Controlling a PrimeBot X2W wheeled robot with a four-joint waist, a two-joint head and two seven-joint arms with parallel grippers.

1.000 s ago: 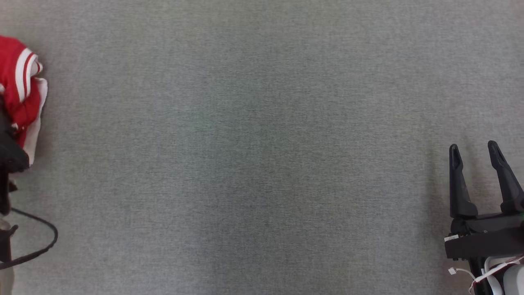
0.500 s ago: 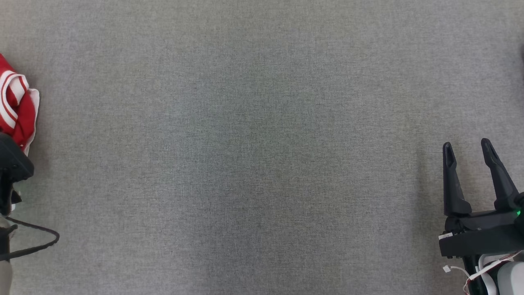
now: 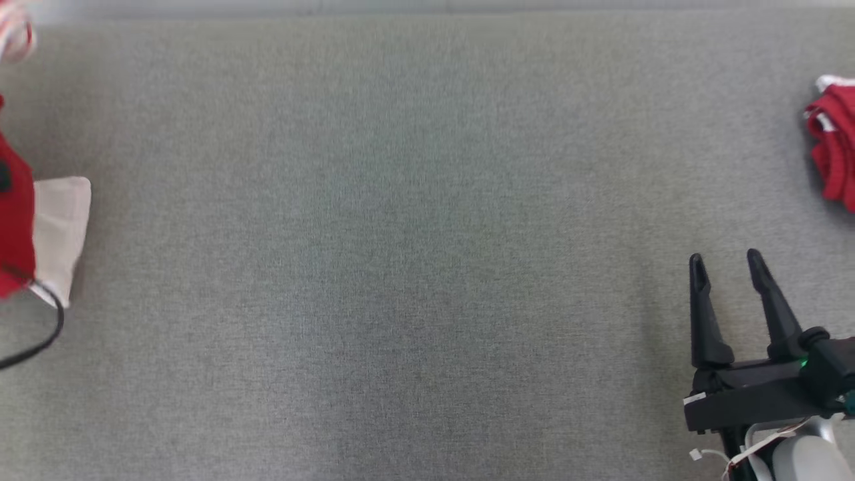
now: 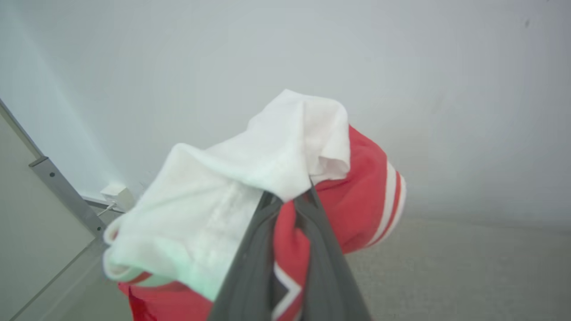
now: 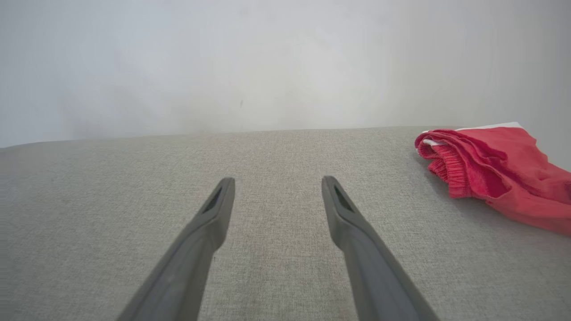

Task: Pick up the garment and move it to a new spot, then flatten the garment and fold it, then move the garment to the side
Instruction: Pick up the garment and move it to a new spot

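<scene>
Where the left gripper (image 4: 289, 200) clamps, the garment (image 4: 357, 200) bunches around it

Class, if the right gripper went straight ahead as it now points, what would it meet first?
Probably nothing: the right gripper points across the grey surface; the red garment lies off to its right.

The garment (image 4: 214, 209), red with white stripes and white lining, is bunched and held aloft at the left.

Under me wide grey woven-fabric surface (image 3: 401, 267); behind it plain pale wall (image 5: 267, 53); grey metal strip (image 4: 67, 196), small white box (image 4: 117, 195) at wall foot.
</scene>
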